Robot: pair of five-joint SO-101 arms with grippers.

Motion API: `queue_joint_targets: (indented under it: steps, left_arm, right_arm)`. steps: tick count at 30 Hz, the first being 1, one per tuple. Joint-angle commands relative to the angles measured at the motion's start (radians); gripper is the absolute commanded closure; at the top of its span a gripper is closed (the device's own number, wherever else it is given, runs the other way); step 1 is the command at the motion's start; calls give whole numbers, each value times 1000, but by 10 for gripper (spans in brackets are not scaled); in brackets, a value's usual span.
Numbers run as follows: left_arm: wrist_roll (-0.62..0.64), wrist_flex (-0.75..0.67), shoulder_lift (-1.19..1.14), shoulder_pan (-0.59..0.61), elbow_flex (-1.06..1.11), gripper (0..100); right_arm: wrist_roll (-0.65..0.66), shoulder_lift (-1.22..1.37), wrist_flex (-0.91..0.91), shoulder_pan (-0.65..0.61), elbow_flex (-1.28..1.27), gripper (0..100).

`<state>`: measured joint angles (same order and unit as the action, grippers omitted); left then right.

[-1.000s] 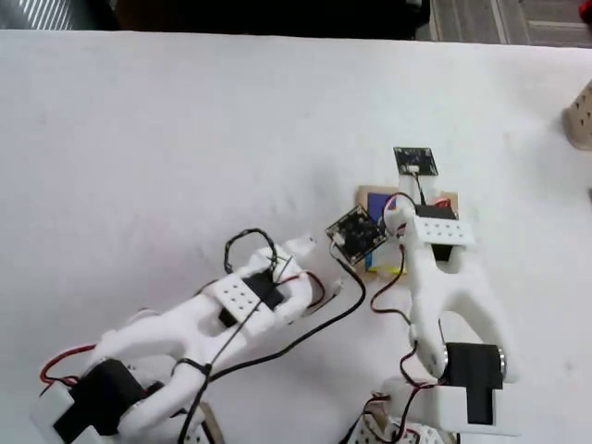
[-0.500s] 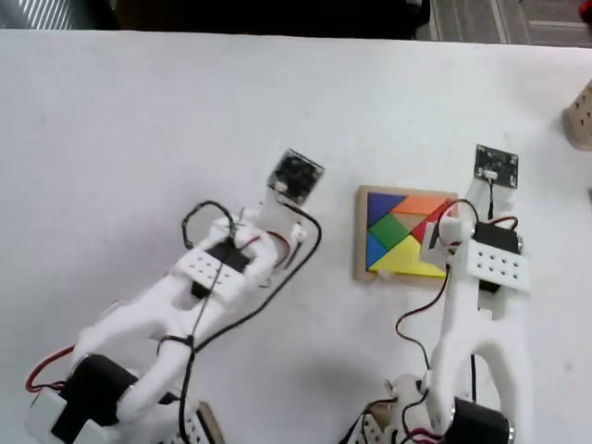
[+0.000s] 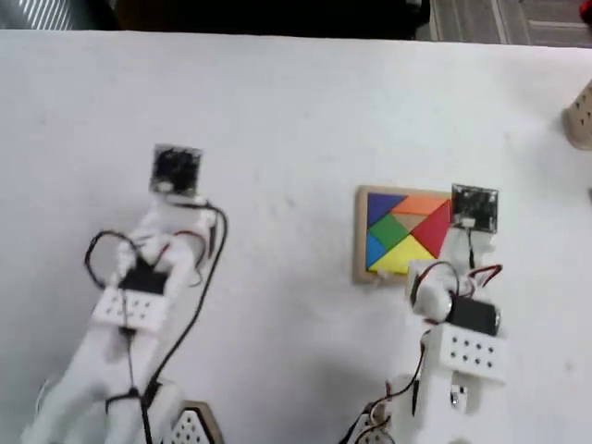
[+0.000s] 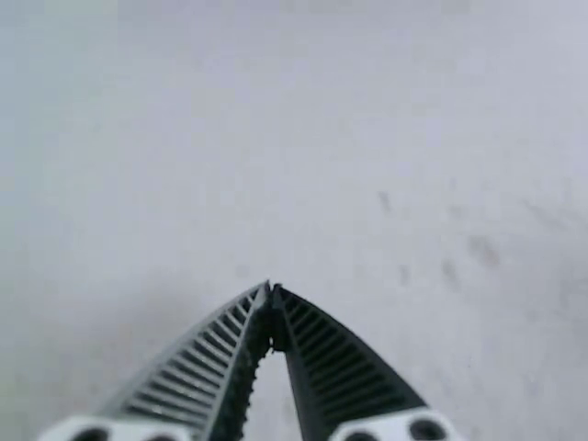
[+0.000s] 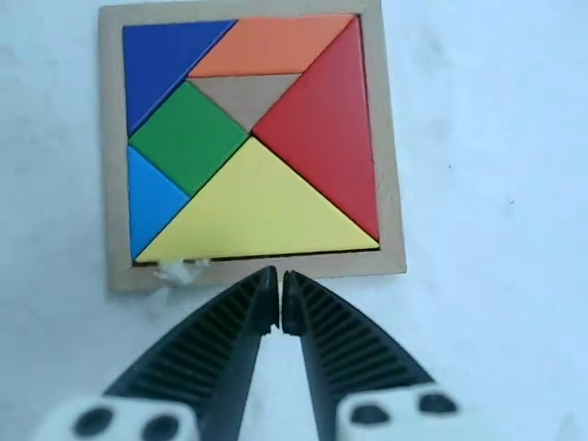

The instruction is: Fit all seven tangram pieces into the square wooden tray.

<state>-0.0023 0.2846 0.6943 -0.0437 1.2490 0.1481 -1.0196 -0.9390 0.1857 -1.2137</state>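
The square wooden tray lies flat just ahead of the right gripper. Seven coloured tangram pieces fill it flush, the yellow triangle nearest the claw.

White table; dark beyond far edge, possibly tiled floor.

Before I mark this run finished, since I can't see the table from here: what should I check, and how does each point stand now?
1. The left gripper is shut with nothing in it: ok.
2. The right gripper is shut with nothing in it, its tips just outside the rim of the tray: ok.
3. The dark blue triangle, orange piece, red triangle, green square, light blue triangle and yellow triangle lie flat inside the rim: ok.
4. The tan triangle is the seventh piece, not bare tray floor: cannot tell.
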Motion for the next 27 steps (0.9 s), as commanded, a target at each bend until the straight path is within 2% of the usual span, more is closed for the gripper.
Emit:
queue_joint_targets:
  steps: [1, 3, 5, 8, 12, 15, 19, 27]
  left_arm:
    - [-40, 5, 297, 116, 180, 978]
    - [-72, 18, 418, 147, 270, 978]
    - [-101, 100, 549, 168, 330, 978]
    - [-135, 281, 750, 180, 390, 977]
    - [-167, 517, 1015, 173, 453, 977]
    - [-170, 726, 1159, 179, 442, 977]
    - [-170, 724, 1116, 176, 442, 977]
    - [-170, 721, 1119, 177, 443, 977]
  right_arm:
    - [23, -199, -1, -88, -92, 978]
    - [26, -275, -18, -128, -144, 978]
    - [89, -348, -18, -160, -213, 978]
    - [176, -452, -19, -189, -324, 980]
    - [190, -588, -31, -186, -422, 981]
    - [190, -693, -140, -189, -425, 981]
    - [189, -794, -205, -139, -422, 981]
    - [183, -783, -157, -21, -420, 981]
